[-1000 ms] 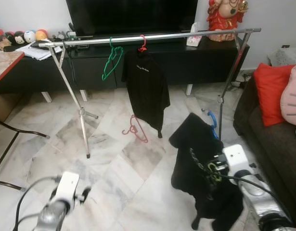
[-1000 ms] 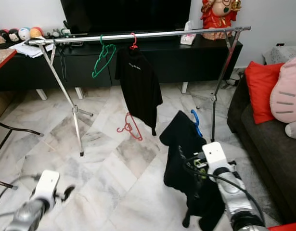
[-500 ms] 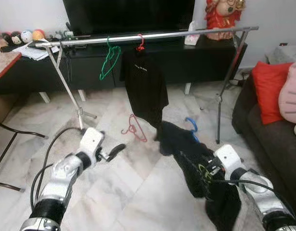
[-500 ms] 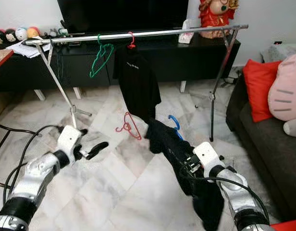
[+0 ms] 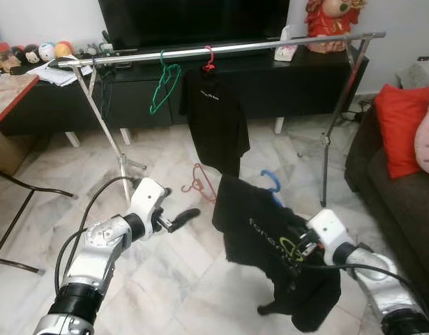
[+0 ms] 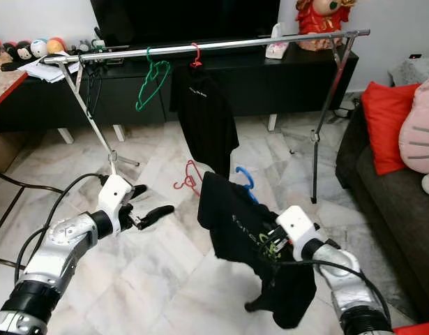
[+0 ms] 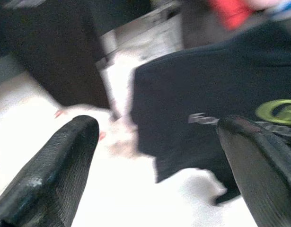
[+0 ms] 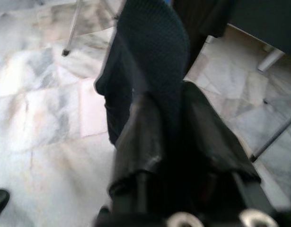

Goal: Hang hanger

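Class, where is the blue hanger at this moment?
In the left eye view the blue hanger is low on the robot's right side, its hook poking up from the black shirt held by the right gripper, in front of the rail.

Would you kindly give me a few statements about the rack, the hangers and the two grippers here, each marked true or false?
1. The right gripper is shut on a black shirt with a blue hanger in it. True.
2. The left gripper holds the shirt's hem. False: it is open and apart from the shirt, to its left.
3. A green hanger hangs bare on the rail. True.
4. The red hanger on the floor carries a shirt. False: it lies bare; another red hanger on the rail carries the hung shirt.
5. The blue hanger is already hooked on the rail. False: it is well below the rail.
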Motion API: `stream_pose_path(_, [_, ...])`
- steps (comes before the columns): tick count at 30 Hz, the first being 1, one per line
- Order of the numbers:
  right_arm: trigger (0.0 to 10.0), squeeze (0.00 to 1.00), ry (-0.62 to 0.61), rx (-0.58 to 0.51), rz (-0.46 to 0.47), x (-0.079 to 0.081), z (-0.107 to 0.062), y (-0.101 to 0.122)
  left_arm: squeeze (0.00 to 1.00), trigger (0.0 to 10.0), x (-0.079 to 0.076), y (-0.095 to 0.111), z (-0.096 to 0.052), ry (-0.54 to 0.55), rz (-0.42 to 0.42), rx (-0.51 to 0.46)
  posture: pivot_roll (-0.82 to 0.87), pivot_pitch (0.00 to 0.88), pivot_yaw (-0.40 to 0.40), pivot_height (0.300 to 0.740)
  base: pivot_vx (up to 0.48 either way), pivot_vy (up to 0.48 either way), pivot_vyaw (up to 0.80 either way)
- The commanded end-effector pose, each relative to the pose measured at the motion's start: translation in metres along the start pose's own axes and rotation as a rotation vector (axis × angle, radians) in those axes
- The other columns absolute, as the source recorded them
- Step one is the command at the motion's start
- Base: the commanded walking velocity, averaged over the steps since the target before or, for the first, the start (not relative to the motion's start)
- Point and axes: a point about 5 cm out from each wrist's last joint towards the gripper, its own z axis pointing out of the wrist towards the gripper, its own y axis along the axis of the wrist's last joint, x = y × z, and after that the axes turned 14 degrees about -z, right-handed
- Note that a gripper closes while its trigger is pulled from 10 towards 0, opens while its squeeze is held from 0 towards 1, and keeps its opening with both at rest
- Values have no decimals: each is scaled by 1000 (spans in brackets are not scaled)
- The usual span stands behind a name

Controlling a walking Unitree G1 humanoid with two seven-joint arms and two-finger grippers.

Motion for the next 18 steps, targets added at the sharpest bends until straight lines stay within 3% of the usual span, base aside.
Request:
stream_pose_path(1, [10000,0,-48,3,-19,-4,5,8,0,10000,11,2,0,115,-3,14,-77,5,77,740,0,0,0])
stream_pose_path(4, [10000,0,-167,73,72,-5,13,7,0,10000,16,2,2,217,-30,10,-76,0,76,740,0,0,0])
stream_pose_path(8, [10000,0,-140,-2,160,8,21,19,0,10000,12,1,5,227,-46,5,-71,0,74,740,0,0,0])
stream_pose_path(10, [10000,0,-24,-85,96,23,22,31,0,10000,3,1,6,146,-38,-11,-70,0,73,740,0,0,0])
stream_pose_path(12, [10000,0,32,-98,47,26,20,32,0,10000,0,1,4,88,-14,-6,-71,0,72,740,0,0,0])
stream_pose_path(18, [10000,0,65,-40,-62,5,9,22,0,10000,6,3,-11,-36,81,60,-83,0,68,740,0,0,0])
